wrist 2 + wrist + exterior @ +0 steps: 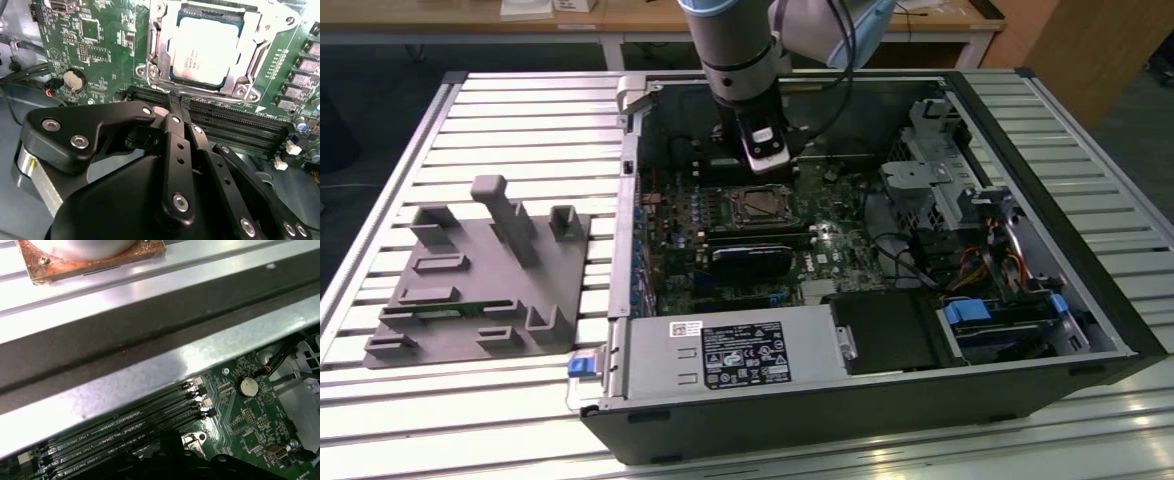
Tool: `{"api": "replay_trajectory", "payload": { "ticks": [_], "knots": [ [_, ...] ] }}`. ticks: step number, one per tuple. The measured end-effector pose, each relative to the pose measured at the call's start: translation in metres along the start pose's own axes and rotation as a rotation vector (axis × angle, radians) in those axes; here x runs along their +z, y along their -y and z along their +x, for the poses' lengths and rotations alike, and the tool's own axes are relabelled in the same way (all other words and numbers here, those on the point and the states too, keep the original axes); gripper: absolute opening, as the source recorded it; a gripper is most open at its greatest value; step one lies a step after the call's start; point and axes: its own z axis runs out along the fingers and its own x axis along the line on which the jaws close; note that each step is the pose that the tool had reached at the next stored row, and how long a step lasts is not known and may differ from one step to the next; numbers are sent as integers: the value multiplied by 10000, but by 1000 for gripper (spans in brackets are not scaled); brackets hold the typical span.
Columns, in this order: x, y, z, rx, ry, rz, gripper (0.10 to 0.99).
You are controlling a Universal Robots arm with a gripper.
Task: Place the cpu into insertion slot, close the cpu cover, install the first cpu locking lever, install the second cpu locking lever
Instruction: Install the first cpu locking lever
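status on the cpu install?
Gripper shut, empty, over memory slots beside the socket. Cpu seated in insertion slot, cpu cover down over it. Nothing in the way.

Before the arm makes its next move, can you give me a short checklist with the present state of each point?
1. The cpu lies in the insertion slot: ok, it sits flat.
2. The cpu cover is closed over the chip: ok, the frame lies around it.
3. Both locking levers are latched: cannot tell.
4. The pincer holds nothing: ok, the fingers are together, nothing between them.
5. The pincer is clear of the memory slots: cannot tell, its tip lies just at their edge in the second wrist view.
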Motion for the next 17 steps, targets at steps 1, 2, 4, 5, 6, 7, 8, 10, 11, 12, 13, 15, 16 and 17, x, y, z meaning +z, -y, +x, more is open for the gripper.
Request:
{"api": "replay_trajectory", "payload": {
  "ticks": [1, 2, 4, 5, 6, 7, 8, 10, 11, 12, 13, 15, 16, 17],
  "knots": [
    [3, -1, -4, -17, 28, 71, 106],
    [5, -2, -8, -38, 61, 161, 106],
    [10, -6, -18, -85, 124, 358, 106],
    [13, -8, -23, -108, 148, 457, 106],
    [15, -10, -28, -131, 164, 564, 106],
    [16, -12, -32, -154, 174, 675, 106],
    [18, -14, -38, -174, 170, 786, 106],
    [23, -21, -56, -197, 87, 997, 106],
    [26, -26, -67, -201, 14, 1097, 106],
    [29, -28, -76, -201, -47, 1165, 106],
    [32, -29, -84, -201, -102, 1229, 106],
    [36, -30, -100, -200, -216, 1353, 106],
    [37, -30, -107, -199, -268, 1412, 106],
    [38, -28, -114, -198, -312, 1459, 106]
  ]
}}
